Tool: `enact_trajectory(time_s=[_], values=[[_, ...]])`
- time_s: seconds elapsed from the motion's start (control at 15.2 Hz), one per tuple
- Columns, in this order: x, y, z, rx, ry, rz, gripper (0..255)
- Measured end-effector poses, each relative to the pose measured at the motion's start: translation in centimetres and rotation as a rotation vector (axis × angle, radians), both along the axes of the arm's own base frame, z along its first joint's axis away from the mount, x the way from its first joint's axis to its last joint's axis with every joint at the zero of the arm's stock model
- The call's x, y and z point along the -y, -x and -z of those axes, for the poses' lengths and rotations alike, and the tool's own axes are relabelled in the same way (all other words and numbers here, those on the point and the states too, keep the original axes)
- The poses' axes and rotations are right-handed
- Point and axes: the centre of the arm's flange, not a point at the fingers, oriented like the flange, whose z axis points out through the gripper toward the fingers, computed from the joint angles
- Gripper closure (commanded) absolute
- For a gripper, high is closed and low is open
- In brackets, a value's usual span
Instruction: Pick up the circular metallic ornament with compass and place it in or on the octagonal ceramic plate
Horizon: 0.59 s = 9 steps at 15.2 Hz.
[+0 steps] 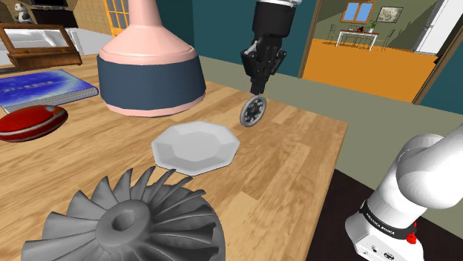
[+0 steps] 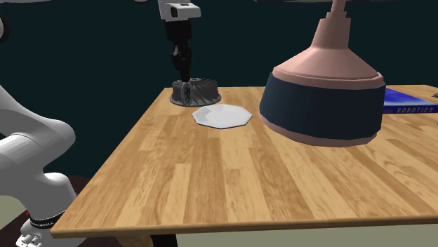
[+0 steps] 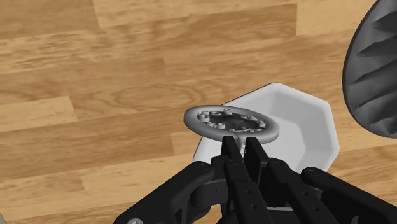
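Grey ornament (image 1: 253, 113) clasped in gripper (image 1: 257, 95), hanging near plate (image 1: 194, 147)

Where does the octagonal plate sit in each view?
Shoulder view: plate mid-table, lower left of the hanging ornament.
Second exterior view: plate just in front of the grey fan wheel.
Wrist view: plate behind the ornament.
Shared landmark: the fan wheel.

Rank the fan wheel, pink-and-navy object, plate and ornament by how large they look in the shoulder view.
1. fan wheel and pink-and-navy object: alike; the fan wheel is nearer and cropped, so unranked.
2. plate.
3. ornament, smallest.
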Motion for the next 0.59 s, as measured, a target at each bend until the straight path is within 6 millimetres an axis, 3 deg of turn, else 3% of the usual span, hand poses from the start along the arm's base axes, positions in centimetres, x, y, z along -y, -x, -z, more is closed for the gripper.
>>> enact_trajectory(time_s=[0.26, 0.59], values=[[-2.4, -2.7, -1.7, 0.000, 0.002, -0.001, 255], [-7.1, -6.5, -3.7, 0.000, 0.003, -0.004, 255]])
